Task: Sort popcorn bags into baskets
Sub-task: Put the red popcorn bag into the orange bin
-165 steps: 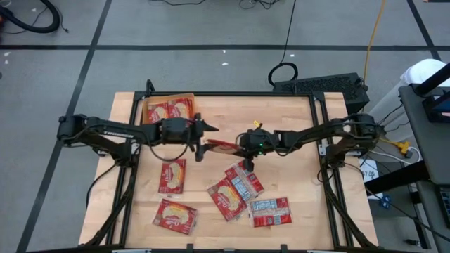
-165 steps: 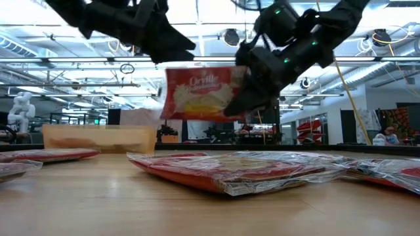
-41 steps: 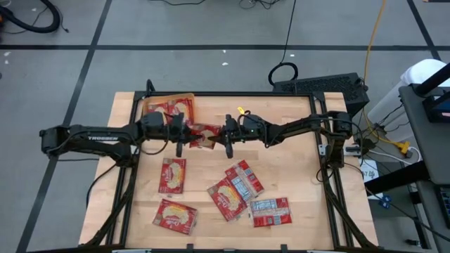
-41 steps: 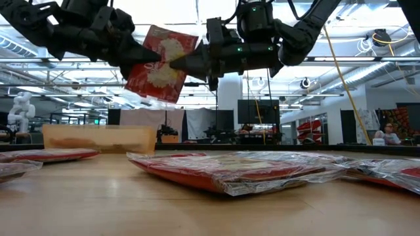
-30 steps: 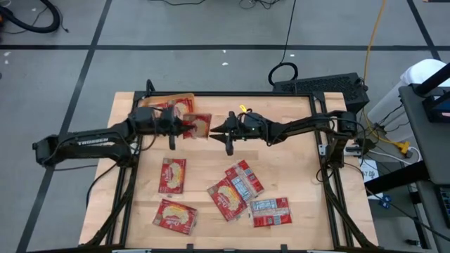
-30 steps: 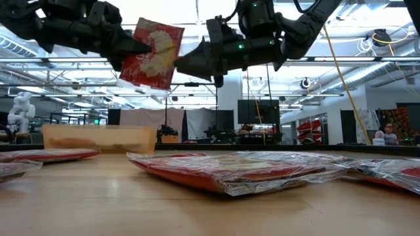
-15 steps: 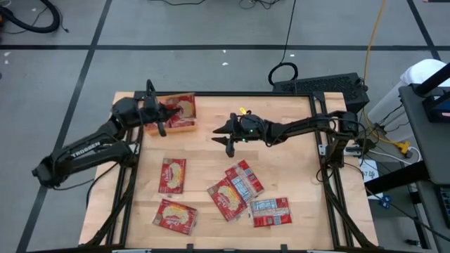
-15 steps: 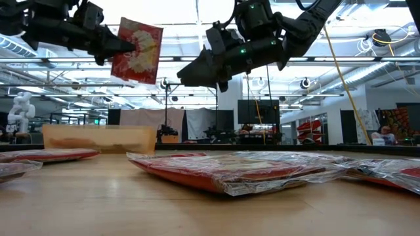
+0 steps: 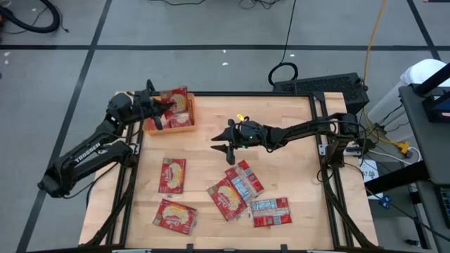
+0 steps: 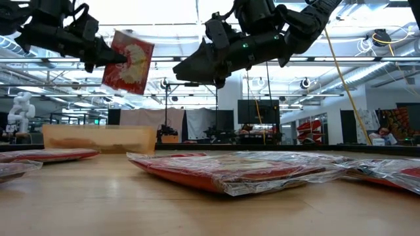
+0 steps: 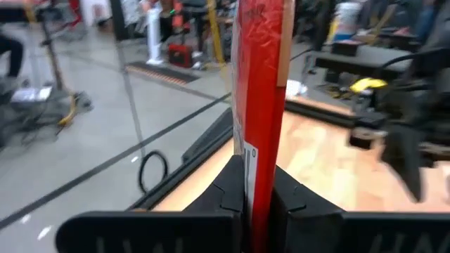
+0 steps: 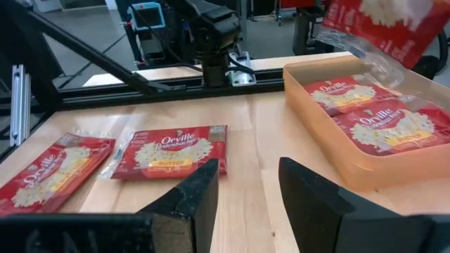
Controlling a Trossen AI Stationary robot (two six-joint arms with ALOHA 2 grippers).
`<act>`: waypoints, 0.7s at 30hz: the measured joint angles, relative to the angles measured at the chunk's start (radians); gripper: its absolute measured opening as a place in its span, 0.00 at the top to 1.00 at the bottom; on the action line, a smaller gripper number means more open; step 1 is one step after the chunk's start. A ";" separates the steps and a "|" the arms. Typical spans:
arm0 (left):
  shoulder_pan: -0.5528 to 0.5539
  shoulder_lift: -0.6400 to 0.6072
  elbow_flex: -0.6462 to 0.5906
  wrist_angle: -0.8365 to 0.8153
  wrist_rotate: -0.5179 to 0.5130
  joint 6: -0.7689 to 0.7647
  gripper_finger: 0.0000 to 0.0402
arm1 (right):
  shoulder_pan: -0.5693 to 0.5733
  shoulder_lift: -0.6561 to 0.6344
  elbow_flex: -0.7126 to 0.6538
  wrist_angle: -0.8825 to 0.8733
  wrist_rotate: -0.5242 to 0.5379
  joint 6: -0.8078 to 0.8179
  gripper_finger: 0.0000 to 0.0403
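My left gripper [image 9: 160, 105] is shut on a red popcorn bag [image 9: 177, 100] and holds it in the air over the far part of the orange basket [image 9: 169, 126] at the table's far left corner. Two bags [image 12: 348, 95] [image 12: 387, 126] lie flat in the basket. My right gripper [image 9: 218, 146] hangs open and empty over the middle of the table, right of the basket, its fingers [image 12: 204, 190] pointing toward it. Several more bags [image 9: 172, 174] [image 9: 226, 197] lie flat on the table's near half. My left gripper pinches the bag's near edge [image 11: 254, 165] between its two fingers, about halfway along that edge. The fingers [image 10: 105, 58] lie roughly level and come from the table's left side. The bag [image 10: 128, 62] stands on edge, slightly tilted, lifted clear above the basket.
The basket's wall [image 12: 365, 169] stands up from the table some way to the left of my right gripper. Dark frame rails [image 9: 211, 93] run along the table's edges. Bare wood [image 9: 281, 119] lies at the far right of the table.
My left gripper has taken the bag from my right gripper and swung it toward the table's far left corner, to above the basket. The bag stays on edge and clear of everything. My right gripper has risen a little and shifted slightly toward the basket.
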 joint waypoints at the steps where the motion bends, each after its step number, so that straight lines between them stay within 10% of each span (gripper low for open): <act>1: 0.018 0.000 0.000 -0.016 -0.001 -0.001 0.94 | 0.002 0.000 0.000 -0.005 0.000 -0.007 0.64; 21: 0.173 -0.095 -0.001 -0.398 -0.161 -0.066 0.91 | 0.003 0.000 0.000 -0.067 0.000 -0.075 0.64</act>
